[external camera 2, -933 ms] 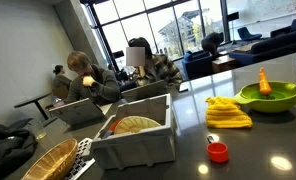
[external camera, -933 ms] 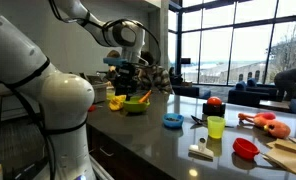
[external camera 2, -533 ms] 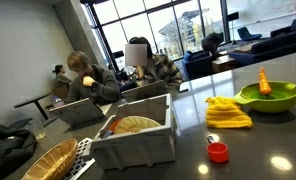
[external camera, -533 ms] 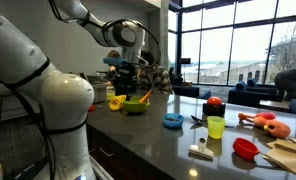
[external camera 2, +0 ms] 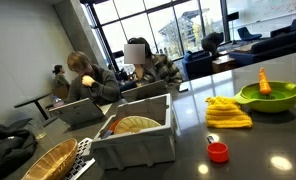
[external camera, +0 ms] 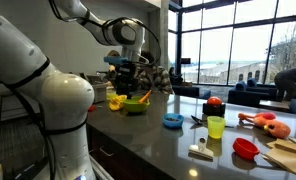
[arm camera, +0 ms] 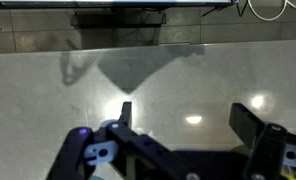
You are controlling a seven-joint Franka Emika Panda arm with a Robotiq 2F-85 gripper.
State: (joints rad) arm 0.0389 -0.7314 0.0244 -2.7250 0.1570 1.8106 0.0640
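Right now the claw (external camera: 126,68) hangs spread wide and empty, well away from the green bowl (external camera: 137,104), and the wrist view shows only bare, glossy tabletop (arm camera: 148,60) beneath it. The bowl sits on the tabletop with an orange carrot-like piece (external camera 2: 264,80) standing in it, a yellow cloth (external camera 2: 228,112) just beside the bowl and a small red measuring cup (external camera 2: 218,152) farther from it. A later descent at the bowl, slightly off line, could, I judge, clip the bowl's rim, and on so slick a surface the bowl might skid or tip and spill the orange piece.
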